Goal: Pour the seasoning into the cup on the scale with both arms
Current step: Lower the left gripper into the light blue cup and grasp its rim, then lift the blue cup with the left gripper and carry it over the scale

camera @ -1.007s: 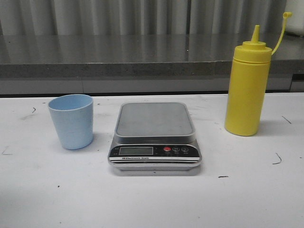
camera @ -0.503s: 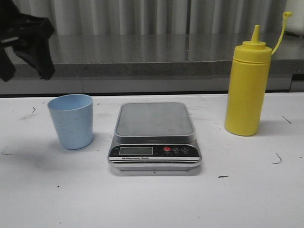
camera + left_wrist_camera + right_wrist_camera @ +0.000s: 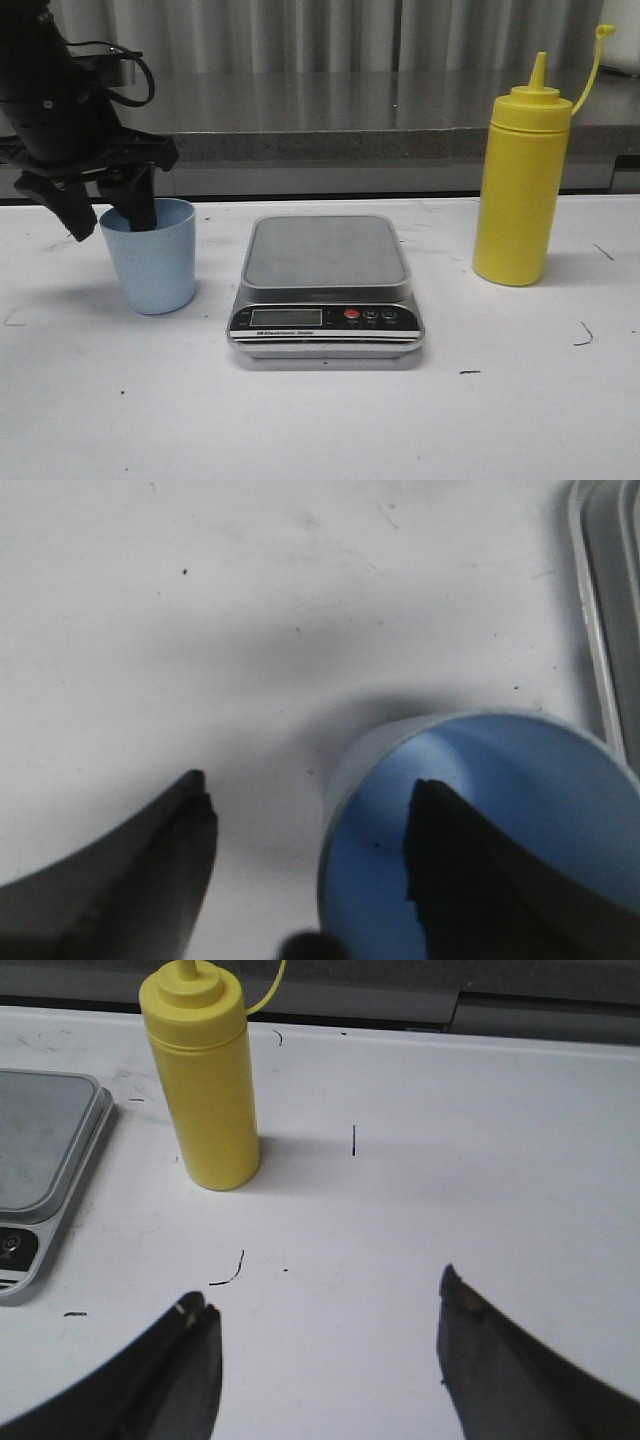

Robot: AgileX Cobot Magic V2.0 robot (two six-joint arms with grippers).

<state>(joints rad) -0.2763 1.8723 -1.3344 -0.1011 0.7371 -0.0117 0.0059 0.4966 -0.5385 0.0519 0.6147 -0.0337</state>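
Left claw (image 3: 100, 215) wide, straddling cup (image 3: 152, 258) rim, one finger inside; closing likely to pinch cup by its wall.

Front view low and level across table (image 3: 320, 430), facing rear ledge; left wrist view close above cup (image 3: 480, 830), looking steeply down; right wrist view higher, angled down; scale (image 3: 40, 1160) edge shared by all three.

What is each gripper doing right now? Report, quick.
Left gripper: open, one finger inside the cup, one outside its wall, nothing gripped yet.
Right gripper: open, empty, over bare table.
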